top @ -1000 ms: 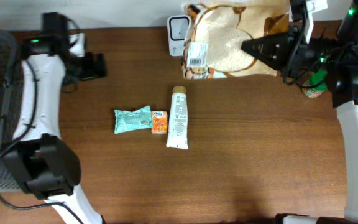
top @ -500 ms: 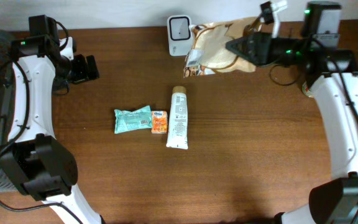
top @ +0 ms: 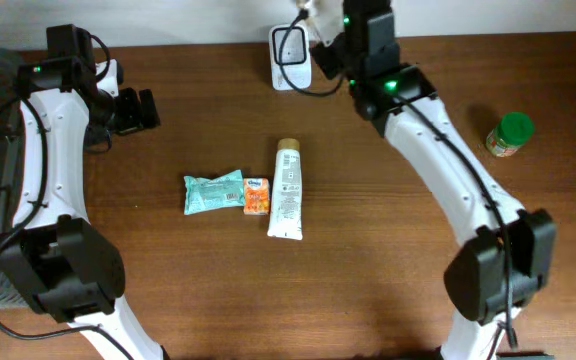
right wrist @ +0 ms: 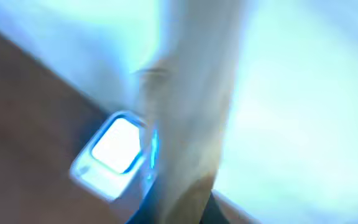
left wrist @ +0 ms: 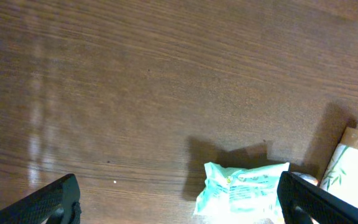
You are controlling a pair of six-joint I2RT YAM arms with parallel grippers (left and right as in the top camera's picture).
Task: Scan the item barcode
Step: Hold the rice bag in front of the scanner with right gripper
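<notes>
Scanner sits at the tabletop's far edge; right arm stretches to it, jaws closed. Only the blurred wrist view shows its window glowing. Left gripper hangs, jaws wide.

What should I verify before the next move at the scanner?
1. Right tool shut on the bag: ok.
2. Scanner window lit: ok, it glows in the right wrist view.
3. Bag close by the scanner: ok.
4. Barcode facing the window: cannot tell, the view is blurred.
5. Left tool open, holding nothing, away from the scanner: ok.
6. Tube and teal packet lying apart from the right arm: ok.
</notes>
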